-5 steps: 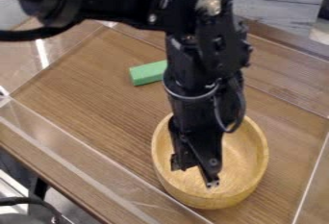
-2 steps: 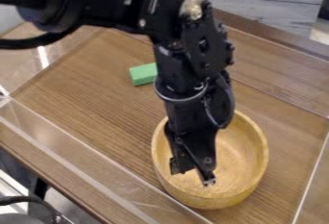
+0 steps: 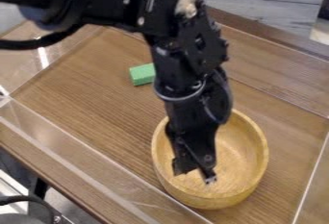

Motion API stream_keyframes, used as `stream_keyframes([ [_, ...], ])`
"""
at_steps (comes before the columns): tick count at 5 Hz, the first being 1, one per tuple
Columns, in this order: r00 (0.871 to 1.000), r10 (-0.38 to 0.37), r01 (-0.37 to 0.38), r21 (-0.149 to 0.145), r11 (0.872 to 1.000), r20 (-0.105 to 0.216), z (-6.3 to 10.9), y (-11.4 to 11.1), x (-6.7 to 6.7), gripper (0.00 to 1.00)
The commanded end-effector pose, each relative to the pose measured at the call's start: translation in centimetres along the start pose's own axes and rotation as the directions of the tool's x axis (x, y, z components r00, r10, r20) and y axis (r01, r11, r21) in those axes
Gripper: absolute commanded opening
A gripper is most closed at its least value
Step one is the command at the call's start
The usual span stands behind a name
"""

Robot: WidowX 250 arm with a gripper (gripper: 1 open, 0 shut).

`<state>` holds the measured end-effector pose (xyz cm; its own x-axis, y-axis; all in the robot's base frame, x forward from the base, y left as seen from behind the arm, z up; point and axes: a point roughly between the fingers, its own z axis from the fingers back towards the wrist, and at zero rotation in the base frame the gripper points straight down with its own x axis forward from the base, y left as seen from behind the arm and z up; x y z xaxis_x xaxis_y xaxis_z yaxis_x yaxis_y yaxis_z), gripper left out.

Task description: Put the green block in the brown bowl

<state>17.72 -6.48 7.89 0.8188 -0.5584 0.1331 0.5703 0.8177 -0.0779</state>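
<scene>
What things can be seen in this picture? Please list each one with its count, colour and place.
green block: one, bright green, lying on the table behind the arm, outside the bowl, partly hidden.
brown bowl: one, light-brown wood, near the table's front edge.
table: one, brown wood grain, under everything.
robot arm: one, black, reaching down from the upper left.
tool: one, black, open and holding nothing, pointing down inside the bowl.

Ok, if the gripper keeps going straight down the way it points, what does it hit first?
The inside bottom of the bowl. The open gripper points down inside the rim, its tips near the floor, maybe touching; depth is unclear. The block lies on the table behind the arm, out of that line.
</scene>
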Motion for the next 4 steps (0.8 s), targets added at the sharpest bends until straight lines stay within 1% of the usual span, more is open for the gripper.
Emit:
stream_keyframes([
  [1,0.999,0.023,-0.023,-0.005,1.0,0.043,0.49,0.46,0.8,0.0],
  [4,0.995,0.086,-0.082,-0.057,0.995,0.059,0.07,0.62,0.92,0.0],
])
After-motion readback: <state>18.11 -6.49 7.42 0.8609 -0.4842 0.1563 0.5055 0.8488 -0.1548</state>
